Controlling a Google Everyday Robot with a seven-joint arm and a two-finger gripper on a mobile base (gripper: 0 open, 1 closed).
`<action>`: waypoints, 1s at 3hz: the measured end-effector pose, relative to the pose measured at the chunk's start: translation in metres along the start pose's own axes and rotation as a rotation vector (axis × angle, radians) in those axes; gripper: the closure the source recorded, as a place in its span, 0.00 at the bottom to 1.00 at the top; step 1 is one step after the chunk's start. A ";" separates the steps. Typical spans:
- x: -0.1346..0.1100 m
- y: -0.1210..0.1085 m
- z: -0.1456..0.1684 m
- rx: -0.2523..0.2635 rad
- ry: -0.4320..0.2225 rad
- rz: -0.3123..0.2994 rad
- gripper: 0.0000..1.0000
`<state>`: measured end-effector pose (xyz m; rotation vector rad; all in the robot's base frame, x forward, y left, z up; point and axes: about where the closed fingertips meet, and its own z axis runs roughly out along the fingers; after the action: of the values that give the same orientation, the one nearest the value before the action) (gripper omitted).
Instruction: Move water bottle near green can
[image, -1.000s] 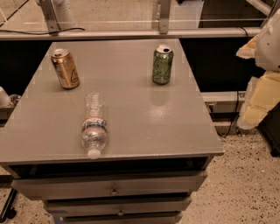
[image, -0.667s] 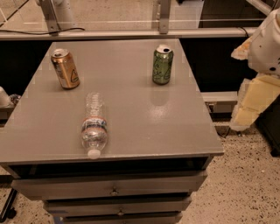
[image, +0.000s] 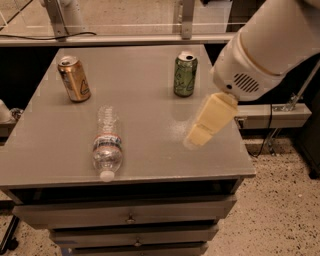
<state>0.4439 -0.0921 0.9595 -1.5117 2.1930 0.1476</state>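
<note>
while your gripper (image: 210, 122) hangs over the table (image: 145, 105) right side, spread or closed you can't tell, the water bottle (image: 107, 148) lies flat front-left, well apart from the green can (image: 185, 75).

Bottle (image: 107, 147) lying on tabletop (image: 145, 107), front left, cap toward front edge. Left can (image: 74, 79) upright at back left, behind bottle. Right can (image: 185, 75) upright at back right, well apart from bottle. Claw (image: 196, 136) over tabletop's right side, before right can, right of bottle. Drawers (image: 130, 217) beneath tabletop.
</note>
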 end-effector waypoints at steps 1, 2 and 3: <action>-0.036 0.019 0.025 -0.079 -0.129 0.122 0.00; -0.061 0.044 0.044 -0.185 -0.254 0.241 0.00; -0.084 0.065 0.061 -0.259 -0.367 0.301 0.00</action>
<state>0.4277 0.0261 0.9312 -1.1521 2.1378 0.7691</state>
